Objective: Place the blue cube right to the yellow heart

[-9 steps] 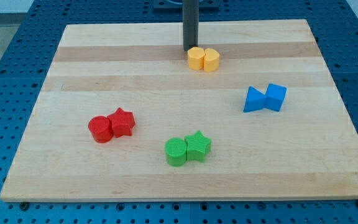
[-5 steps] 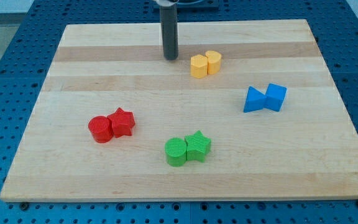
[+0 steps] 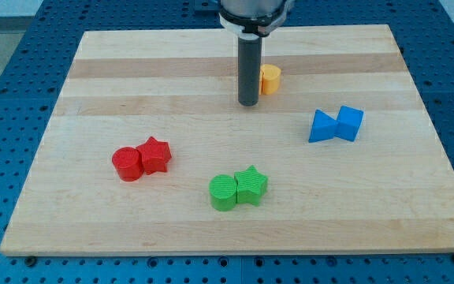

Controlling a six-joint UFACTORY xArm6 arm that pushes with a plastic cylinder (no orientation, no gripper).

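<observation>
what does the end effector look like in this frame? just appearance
A straight, smooth, dark grey cylindrical rod; my tip is its flat-cut lower end. At the view's top the rod enters a wider round collar, black with a pale ring at its lower edge. No cables or markings are visible.

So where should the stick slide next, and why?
Probably toward the view's right and a bit down, to get round behind the blue cube. My tip sits in front of the yellow blocks, touching no blue block, and the cube lies off to the right, below them, against another blue block. It needs pushing up and left.
</observation>
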